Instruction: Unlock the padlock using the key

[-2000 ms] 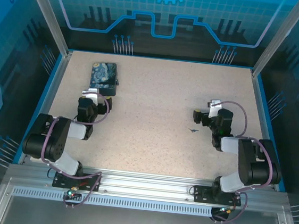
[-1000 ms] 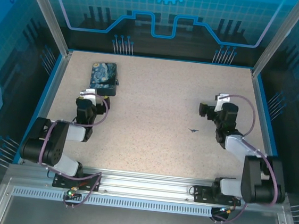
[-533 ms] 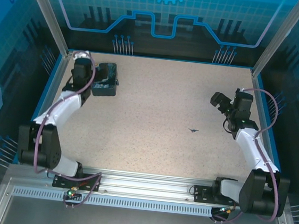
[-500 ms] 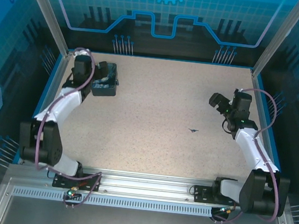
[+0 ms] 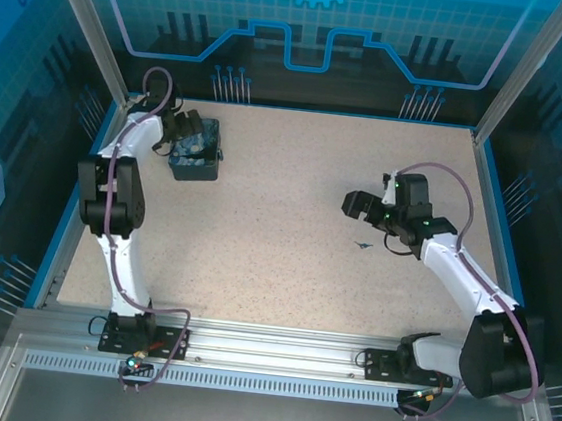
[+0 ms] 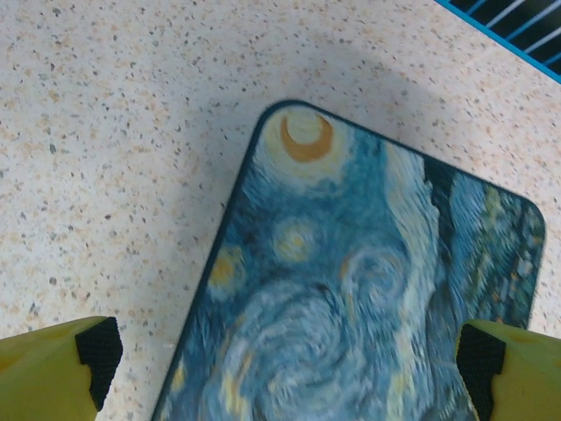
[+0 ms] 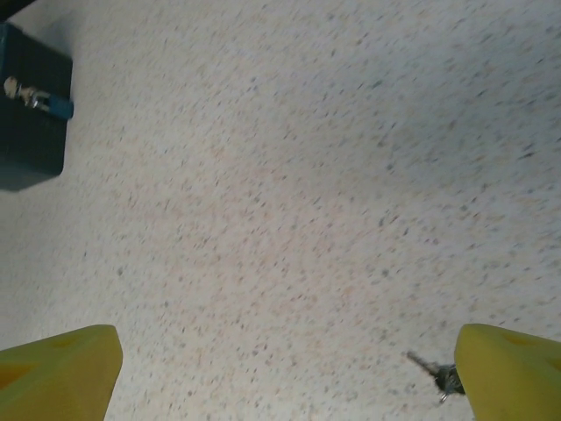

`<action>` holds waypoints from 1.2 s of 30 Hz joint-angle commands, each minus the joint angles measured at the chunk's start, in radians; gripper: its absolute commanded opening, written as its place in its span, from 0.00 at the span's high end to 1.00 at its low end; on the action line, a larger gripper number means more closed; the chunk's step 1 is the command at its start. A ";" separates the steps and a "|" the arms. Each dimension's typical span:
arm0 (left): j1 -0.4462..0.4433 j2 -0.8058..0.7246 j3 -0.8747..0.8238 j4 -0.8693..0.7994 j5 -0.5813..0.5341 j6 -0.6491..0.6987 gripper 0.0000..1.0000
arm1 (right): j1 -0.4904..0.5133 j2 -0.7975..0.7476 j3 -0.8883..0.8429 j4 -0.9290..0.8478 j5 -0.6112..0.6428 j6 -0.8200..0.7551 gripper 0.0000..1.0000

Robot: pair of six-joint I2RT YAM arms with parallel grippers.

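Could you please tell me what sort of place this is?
Probably a robotics lab test cell: left arm and right arm bolted to an aluminium rail, a speckled tabletop, and blue-tinted see-through panels around it.

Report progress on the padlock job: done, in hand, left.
Done: nothing yet. The key lies loose on the table, far from the padlock. In hand: the left gripper is open over the lid of the box with the padlock; the right gripper is open above the table, with the key close to one finger. Left: pick up the key, steady the padlock, insert the key and turn it.
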 commanded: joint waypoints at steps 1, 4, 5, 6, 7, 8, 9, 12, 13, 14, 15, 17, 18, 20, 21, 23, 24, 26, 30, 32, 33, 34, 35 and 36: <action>0.014 0.077 0.118 -0.087 0.029 -0.020 0.01 | 0.014 -0.044 -0.027 -0.042 -0.026 -0.003 0.02; 0.014 0.166 0.240 -0.129 0.062 -0.015 0.01 | 0.014 -0.083 -0.042 -0.057 -0.019 -0.009 0.02; 0.014 0.189 0.273 -0.138 0.080 -0.017 0.01 | 0.015 -0.095 -0.046 -0.063 -0.015 -0.010 0.01; 0.013 0.215 0.307 -0.143 0.104 -0.022 0.01 | 0.015 -0.106 -0.048 -0.070 -0.011 -0.013 0.01; 0.012 0.238 0.338 -0.143 0.129 -0.025 0.01 | 0.014 -0.118 -0.052 -0.079 -0.005 -0.018 0.01; 0.010 0.256 0.362 -0.144 0.150 -0.030 0.01 | 0.015 -0.124 -0.052 -0.086 -0.001 -0.021 0.01; 0.006 0.274 0.387 -0.143 0.177 -0.031 0.01 | 0.015 -0.133 -0.053 -0.095 0.003 -0.025 0.01; -0.019 0.308 0.443 -0.143 0.250 -0.028 0.01 | 0.014 -0.144 -0.053 -0.114 0.009 -0.028 0.01; -0.031 0.310 0.451 -0.139 0.267 -0.024 0.01 | 0.014 -0.147 -0.054 -0.116 0.010 -0.025 0.01; -0.045 0.309 0.450 -0.132 0.289 -0.020 0.01 | 0.015 -0.148 -0.053 -0.114 0.009 -0.022 0.01; -0.062 0.306 0.447 -0.125 0.307 -0.014 0.01 | 0.015 -0.149 -0.055 -0.109 0.005 -0.017 0.01; -0.098 0.299 0.441 -0.115 0.359 -0.006 0.01 | 0.016 -0.147 -0.059 -0.098 -0.004 -0.006 0.01; -0.117 0.295 0.439 -0.111 0.390 -0.003 0.01 | 0.016 -0.145 -0.059 -0.093 -0.009 0.001 0.01; -0.162 0.282 0.417 -0.098 0.435 0.002 0.01 | 0.019 -0.143 -0.062 -0.087 -0.015 0.015 0.01; -0.189 0.270 0.396 -0.082 0.461 0.001 0.01 | 0.022 -0.142 -0.063 -0.082 -0.017 0.022 0.01; -0.243 0.244 0.351 -0.048 0.499 0.003 0.01 | 0.028 -0.143 -0.066 -0.078 -0.016 0.038 0.01; -0.275 0.230 0.327 -0.027 0.513 0.004 0.01 | 0.032 -0.144 -0.067 -0.073 -0.016 0.045 0.01; -0.330 0.207 0.288 0.006 0.546 0.001 0.01 | 0.041 -0.144 -0.072 -0.067 -0.012 0.061 0.01; -0.421 0.146 0.226 0.039 0.554 0.000 0.01 | 0.044 -0.118 -0.061 -0.050 -0.006 0.080 0.00; -0.433 0.077 0.137 0.108 0.519 -0.037 0.01 | 0.043 -0.087 -0.034 -0.052 0.004 0.079 0.00; -0.432 0.019 0.084 0.162 0.493 -0.069 0.01 | 0.043 -0.066 -0.015 -0.050 0.006 0.076 0.00; -0.429 -0.030 0.025 0.206 0.466 -0.094 0.01 | 0.042 -0.045 0.003 -0.047 0.003 0.076 0.00; -0.424 -0.085 -0.034 0.248 0.431 -0.121 0.01 | 0.036 -0.014 0.029 -0.047 -0.001 0.073 0.00; -0.418 -0.139 -0.094 0.281 0.404 -0.142 0.01 | 0.031 0.020 0.058 -0.044 -0.006 0.067 0.00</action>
